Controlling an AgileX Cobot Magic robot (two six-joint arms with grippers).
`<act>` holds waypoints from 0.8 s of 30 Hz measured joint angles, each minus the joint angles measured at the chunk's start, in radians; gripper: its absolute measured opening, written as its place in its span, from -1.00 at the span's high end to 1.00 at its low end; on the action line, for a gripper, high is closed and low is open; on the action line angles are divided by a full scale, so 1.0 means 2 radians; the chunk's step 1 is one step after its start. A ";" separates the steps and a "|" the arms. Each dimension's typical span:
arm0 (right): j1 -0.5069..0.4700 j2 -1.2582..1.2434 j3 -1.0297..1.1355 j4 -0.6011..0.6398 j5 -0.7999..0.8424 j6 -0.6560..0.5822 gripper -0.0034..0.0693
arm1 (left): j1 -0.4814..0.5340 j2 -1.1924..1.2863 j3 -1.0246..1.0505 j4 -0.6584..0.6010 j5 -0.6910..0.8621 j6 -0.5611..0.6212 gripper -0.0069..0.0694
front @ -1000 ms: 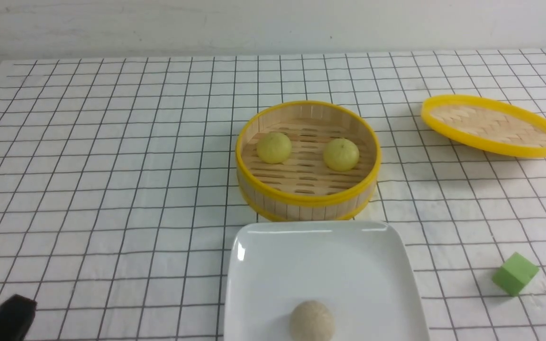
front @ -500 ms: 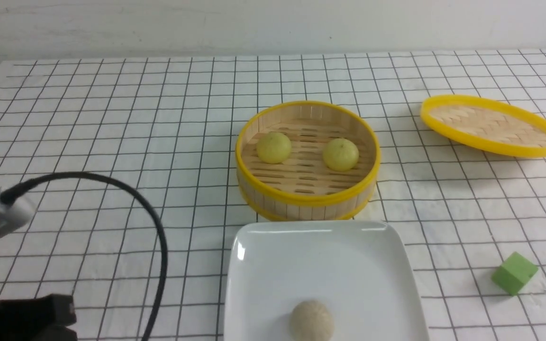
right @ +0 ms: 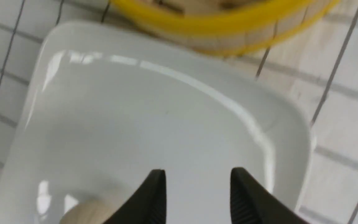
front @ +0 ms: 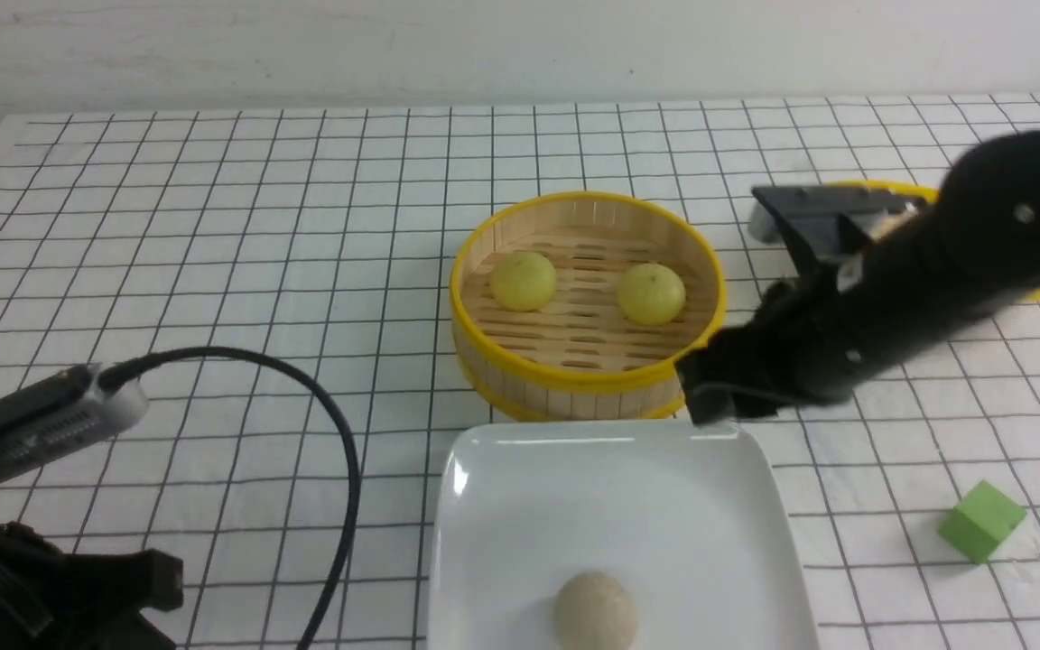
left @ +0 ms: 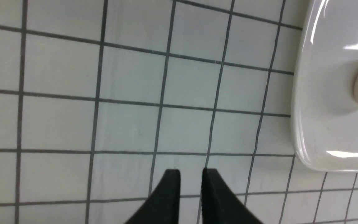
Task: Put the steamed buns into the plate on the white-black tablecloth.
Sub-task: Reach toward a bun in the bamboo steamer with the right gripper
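Partly arm-hidden yellow-rimmed lid (front: 899, 200)

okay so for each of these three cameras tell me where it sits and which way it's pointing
Front view: between the arms, looking forward at the steamer and plate; both arms show.
Left wrist view: on the left arm, looking down at tablecloth and the plate's edge; left gripper, jaws nearly closed.
Right wrist view: on the right arm, over the plate; right gripper, jaws parted.
All three show the plate and beige bun.
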 joint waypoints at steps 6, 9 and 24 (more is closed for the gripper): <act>0.000 0.094 -0.136 -0.075 0.002 0.024 -0.05 | 0.000 0.000 0.000 0.000 0.012 0.009 -0.03; 0.000 0.144 -0.185 -0.111 -0.007 0.024 -0.06 | 0.000 0.000 0.000 0.000 0.007 0.009 -0.18; 0.000 0.199 -0.223 -0.155 -0.016 0.026 0.87 | 0.000 0.000 0.000 0.002 0.000 0.009 -0.23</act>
